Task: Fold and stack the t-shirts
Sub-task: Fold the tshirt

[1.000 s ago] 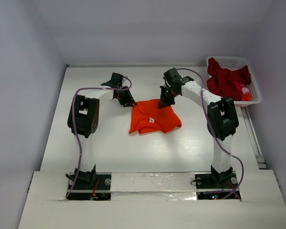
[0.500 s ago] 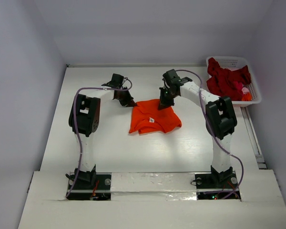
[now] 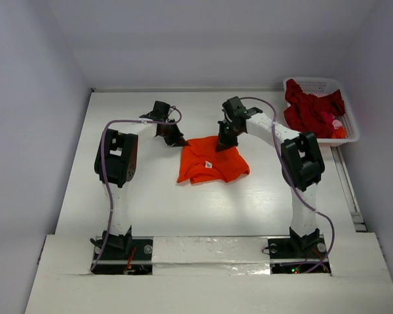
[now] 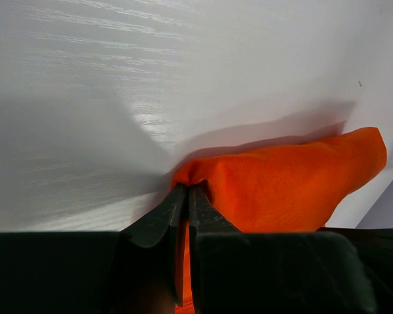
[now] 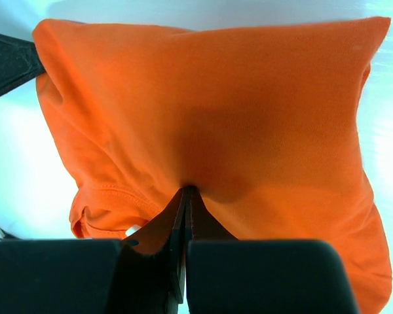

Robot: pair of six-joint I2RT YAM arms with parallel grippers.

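A bright orange t-shirt (image 3: 209, 161) lies partly folded in the middle of the table, its small white neck label (image 3: 208, 165) facing up. My left gripper (image 3: 179, 141) is shut on the shirt's far left corner; the left wrist view shows orange cloth (image 4: 281, 183) pinched between the closed fingers (image 4: 160, 216). My right gripper (image 3: 223, 144) is shut and empty, its fingertips at the far part of the orange cloth (image 5: 249, 118). Dark red t-shirts (image 3: 309, 110) are heaped in the basket at the far right.
A white latticed plastic basket (image 3: 349, 134) stands at the table's far right corner, with some pink and orange cloth (image 3: 337, 127) beside the red shirts. White walls enclose the table on the left, back and right.
The left gripper has closed on the orange shirt's corner. Both arms have barely moved, and the shirt keeps its place.
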